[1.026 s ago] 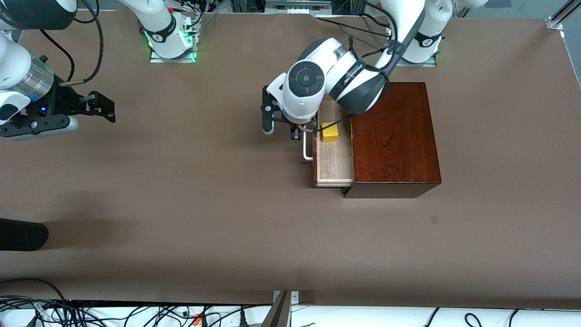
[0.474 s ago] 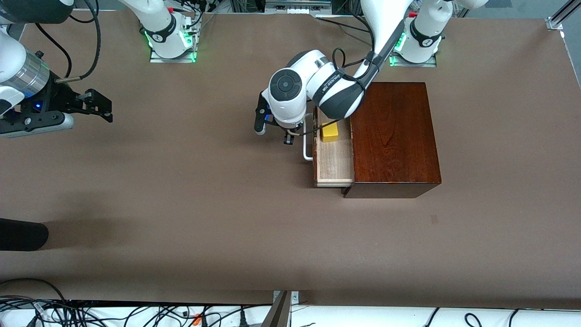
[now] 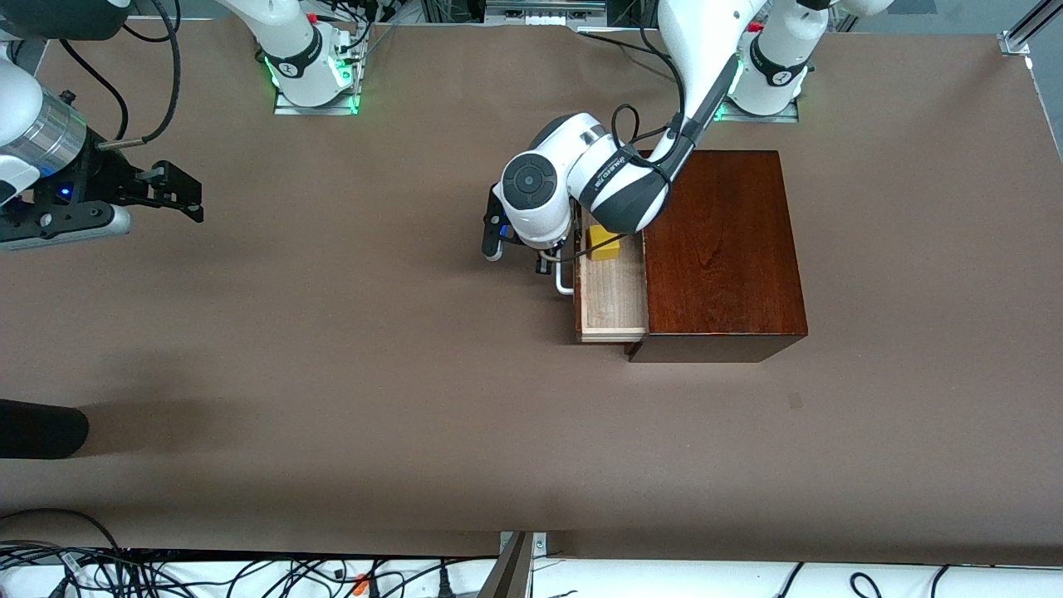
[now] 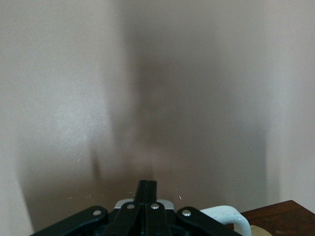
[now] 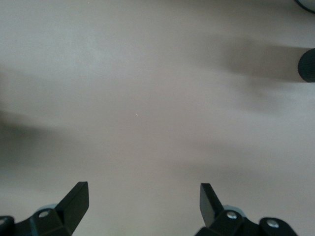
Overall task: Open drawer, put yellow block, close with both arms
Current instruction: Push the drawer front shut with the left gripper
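The right gripper (image 3: 178, 187) hangs over bare desk (image 3: 332, 374) at about nine o'clock of the front view, toward the right arm's end. Its jaws are spread wide and hold nothing; the right wrist view shows only desk between its fingertips (image 5: 78, 196). This arm waits.

Toward the middle, the left gripper (image 3: 544, 262) sits low in front of the drawer (image 3: 612, 295), by the handle (image 3: 563, 282). Its fingers (image 4: 146, 189) are clenched together, gripping nothing, and the white handle lies just beside them in the left wrist view. Whether they touch the handle I cannot tell.

The drawer stands partly pulled out of the box (image 3: 718, 249), and the block (image 3: 604, 243) already lies inside it, at the end farther from the front camera. So the closing step looks to be in hand. The next move calls for a level push on the drawer front toward three o'clock, into the box, kept square so the tray does not jam and the box does not slide.
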Available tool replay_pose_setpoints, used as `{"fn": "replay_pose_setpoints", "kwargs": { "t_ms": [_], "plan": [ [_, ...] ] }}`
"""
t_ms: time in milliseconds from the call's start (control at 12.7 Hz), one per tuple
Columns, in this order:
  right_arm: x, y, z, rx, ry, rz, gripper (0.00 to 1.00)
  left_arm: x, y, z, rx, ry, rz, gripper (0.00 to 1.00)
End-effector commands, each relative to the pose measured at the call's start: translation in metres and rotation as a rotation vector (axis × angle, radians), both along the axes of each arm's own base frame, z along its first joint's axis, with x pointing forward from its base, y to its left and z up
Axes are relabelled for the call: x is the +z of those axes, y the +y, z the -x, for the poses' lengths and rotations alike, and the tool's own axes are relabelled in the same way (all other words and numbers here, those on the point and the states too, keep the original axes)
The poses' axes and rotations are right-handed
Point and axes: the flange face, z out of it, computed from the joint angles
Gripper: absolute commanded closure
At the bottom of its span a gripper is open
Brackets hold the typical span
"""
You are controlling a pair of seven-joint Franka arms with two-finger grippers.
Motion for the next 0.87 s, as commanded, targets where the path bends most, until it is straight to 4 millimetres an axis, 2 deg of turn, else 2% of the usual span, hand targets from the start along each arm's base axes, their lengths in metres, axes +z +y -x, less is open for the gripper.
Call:
{"fn": "replay_pose_setpoints", "kwargs": {
  "t_ms": [0, 474, 789],
  "plan": [
    [0.005, 0.003, 0.001, -0.015, -0.006, -0.004, 0.00, 0.004, 0.027, -0.012, 0.004, 0.021, -0.061, 1.00],
    [0.006, 0.006, 0.002, -0.016, 0.000, -0.026, 0.00, 0.011, 0.066, -0.032, 0.064, 0.054, -0.139, 1.00],
    [0.007, 0.008, 0.002, -0.014, -0.006, -0.033, 0.00, 0.015, 0.079, -0.039, 0.078, 0.061, -0.160, 1.00]
  ]
}}
